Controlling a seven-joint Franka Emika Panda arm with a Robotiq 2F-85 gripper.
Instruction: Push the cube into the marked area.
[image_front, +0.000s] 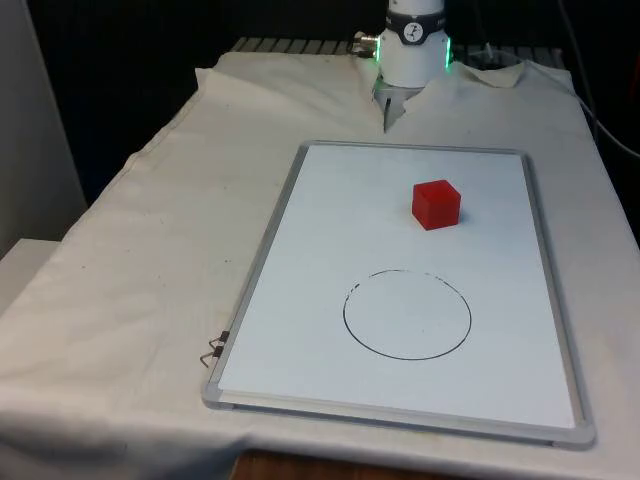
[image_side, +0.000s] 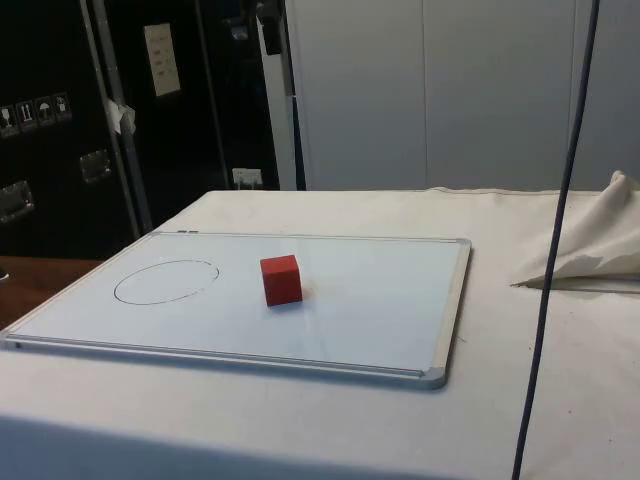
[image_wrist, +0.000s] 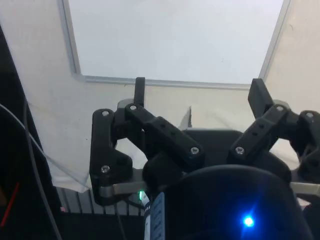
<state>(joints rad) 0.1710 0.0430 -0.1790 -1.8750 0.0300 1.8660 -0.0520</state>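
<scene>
Tool (image_wrist: 200, 95), fingers spread and empty, should drop behind the red cube (image_front: 436, 204) and push squarely toward the circle (image_front: 407, 314).

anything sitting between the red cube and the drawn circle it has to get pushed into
Nothing visible does. The red cube sits on the whiteboard, and the board surface between it and the drawn circle is bare. The pincer is open high above the board.
</scene>
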